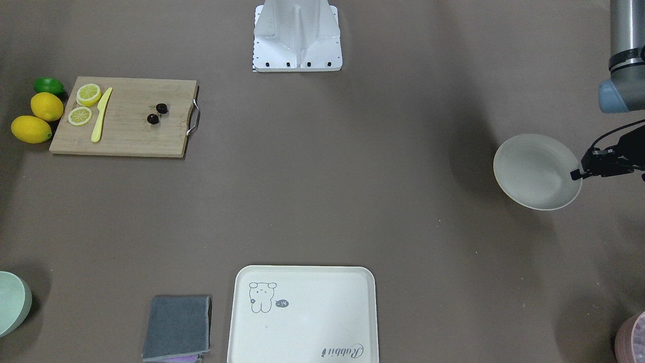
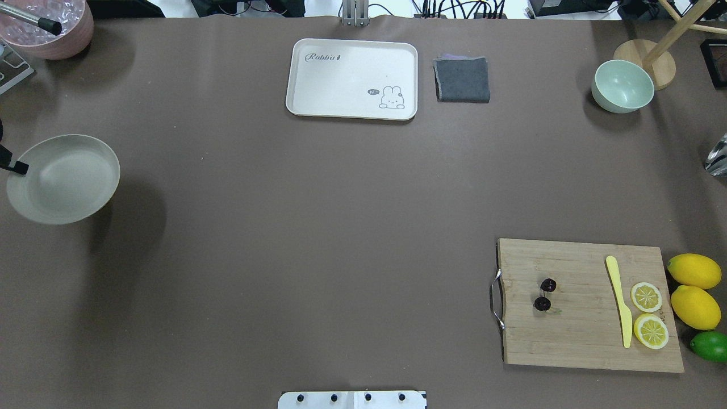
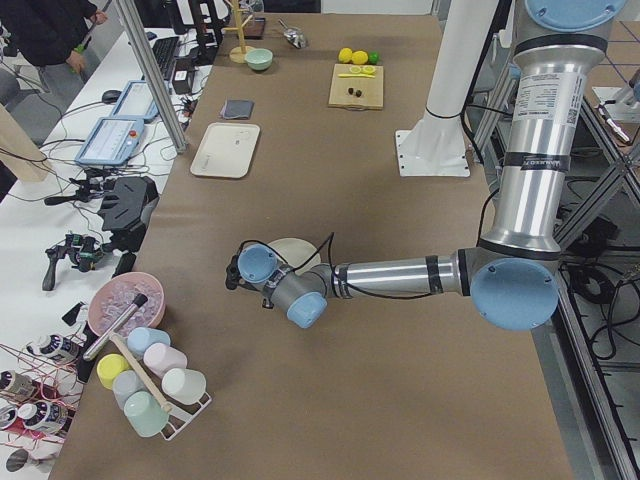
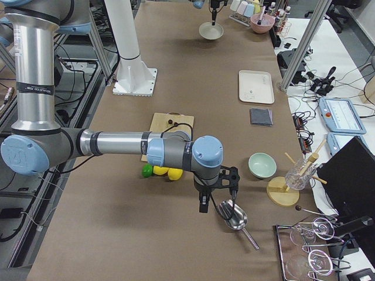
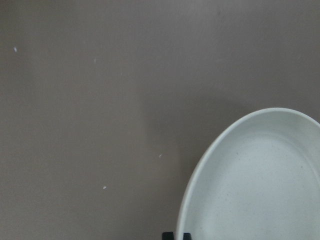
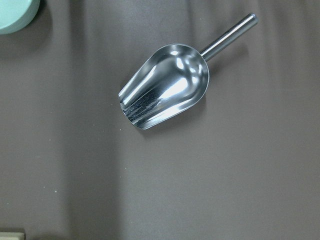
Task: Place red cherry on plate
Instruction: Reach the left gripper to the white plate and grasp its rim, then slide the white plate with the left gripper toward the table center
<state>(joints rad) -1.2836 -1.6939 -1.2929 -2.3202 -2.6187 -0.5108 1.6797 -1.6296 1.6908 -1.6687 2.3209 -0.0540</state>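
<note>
Overhead view, left to right.

- Far left: the left gripper (image 1: 577, 174) has its fingers clamped on the rim of the plate (image 2: 74, 182). The shadow sits well off to one side, so I read the plate as lifted off the table (image 2: 284, 227) and probably a bit tilted.
- Middle, far edge: cream tray (image 2: 341, 79), with a grey cloth (image 2: 462, 79) just beside it. The mint bowl (image 2: 622, 85) is further right.
- Right, near side: the red cherry (image 2: 548, 285) lies on the cutting board (image 2: 579, 341) near the handle end. It is apart from the yellow knife (image 2: 619, 301) and the lemon slices (image 2: 647, 297).
- The right gripper (image 4: 218, 196) shows only in the right side view, hanging over a metal scoop (image 6: 165, 92) and well away from the cherry. Its fingers are apart.

Risks from here:
- The plate is held by a one-sided rim pinch. It could slip or rotate in the fingers while being carried.
- The plate and cherry are at opposite ends of the table, so it's a long traverse with more chance of the plate sagging.
- The cherries are tiny, glossy and round, so a slightly off-centre pinch could squirt one out or send it rolling off the board.
- The two are joined by a thin stem. Gripping one leaves the other dangling, and it could snag.
- The rim is shallow. If the plate is tilted at release, the cherry could roll off.
</note>
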